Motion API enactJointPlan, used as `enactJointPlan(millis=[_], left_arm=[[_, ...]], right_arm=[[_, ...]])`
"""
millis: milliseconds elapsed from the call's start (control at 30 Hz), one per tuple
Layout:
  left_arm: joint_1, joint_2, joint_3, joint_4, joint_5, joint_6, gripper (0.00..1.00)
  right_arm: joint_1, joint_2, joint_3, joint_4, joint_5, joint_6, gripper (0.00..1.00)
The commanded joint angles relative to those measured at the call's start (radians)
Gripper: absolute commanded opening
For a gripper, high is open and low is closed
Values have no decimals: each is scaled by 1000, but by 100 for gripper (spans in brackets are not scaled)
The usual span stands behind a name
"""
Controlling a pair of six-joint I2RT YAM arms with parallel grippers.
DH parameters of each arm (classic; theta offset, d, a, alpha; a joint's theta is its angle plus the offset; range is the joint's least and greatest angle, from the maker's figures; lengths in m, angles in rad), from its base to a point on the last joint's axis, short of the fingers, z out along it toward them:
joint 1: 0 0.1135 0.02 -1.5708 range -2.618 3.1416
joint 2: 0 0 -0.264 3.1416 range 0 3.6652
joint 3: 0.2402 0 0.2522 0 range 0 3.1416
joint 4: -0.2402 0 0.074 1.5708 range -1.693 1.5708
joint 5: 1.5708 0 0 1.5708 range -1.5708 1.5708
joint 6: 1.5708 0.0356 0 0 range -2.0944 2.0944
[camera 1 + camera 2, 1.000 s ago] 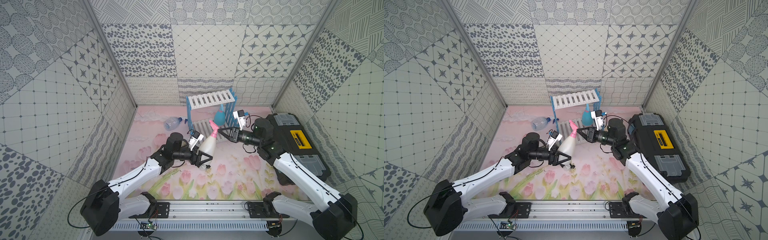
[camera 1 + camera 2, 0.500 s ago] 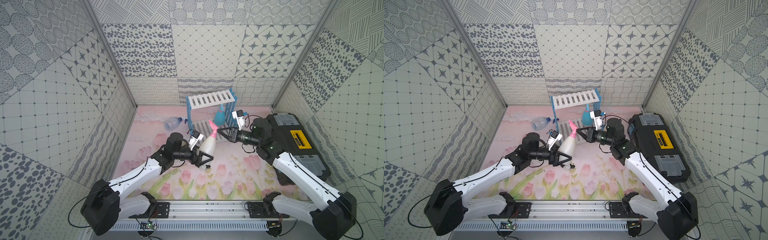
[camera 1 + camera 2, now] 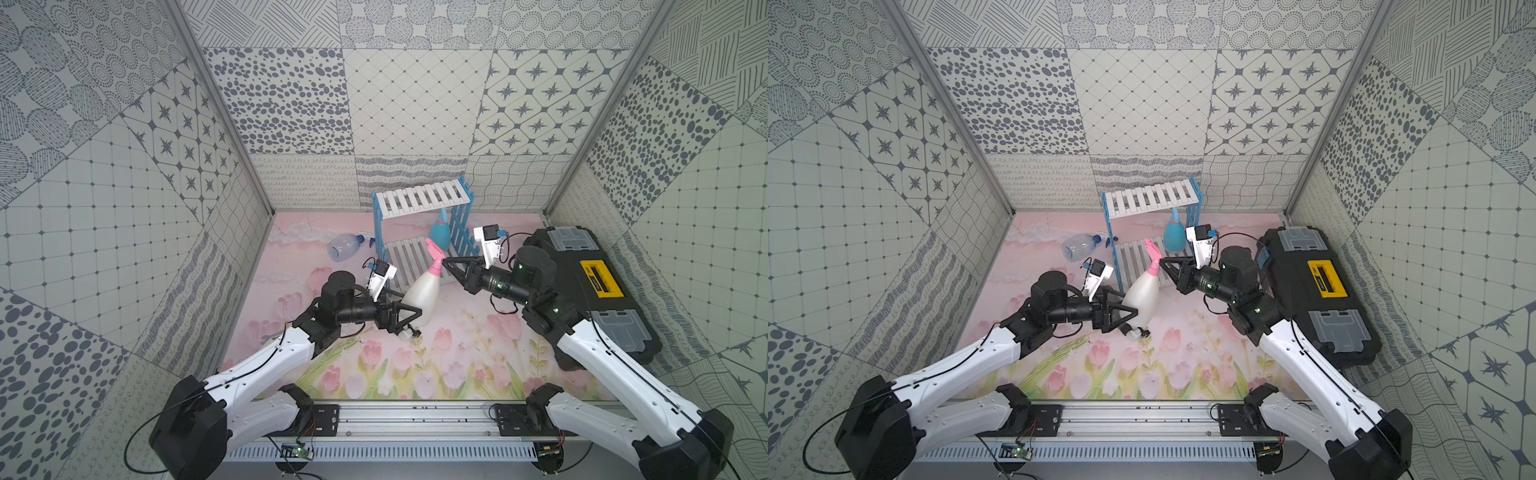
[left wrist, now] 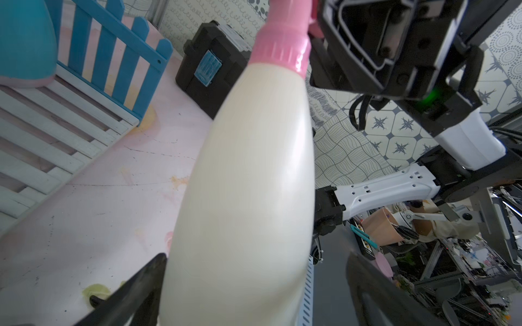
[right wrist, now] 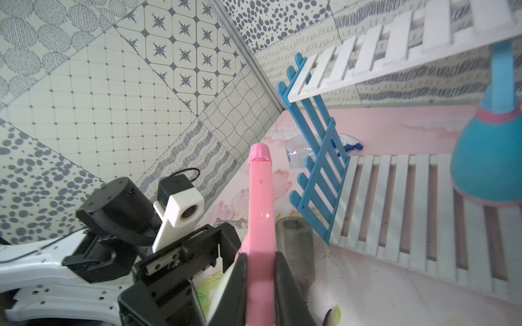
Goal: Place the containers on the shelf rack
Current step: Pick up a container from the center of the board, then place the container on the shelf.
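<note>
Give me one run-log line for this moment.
phase: handover | white bottle: tilted | right gripper: shut on its pink trigger | left gripper: open around base | light-blue bottle: on rack lower shelf

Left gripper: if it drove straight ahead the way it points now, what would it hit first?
The milky white bottle: its lower body sits right between the left gripper's open jaws, so any advance would likely meet it at once. The right gripper holds the bottle by its pink trigger.
</note>
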Motion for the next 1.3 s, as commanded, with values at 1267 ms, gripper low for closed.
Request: enactJointPlan(millis=[1267], left_arm=[[133,-213,69,-479,-264,575,99]], right_arm=[[213,894,185,984,808,-498,0]])
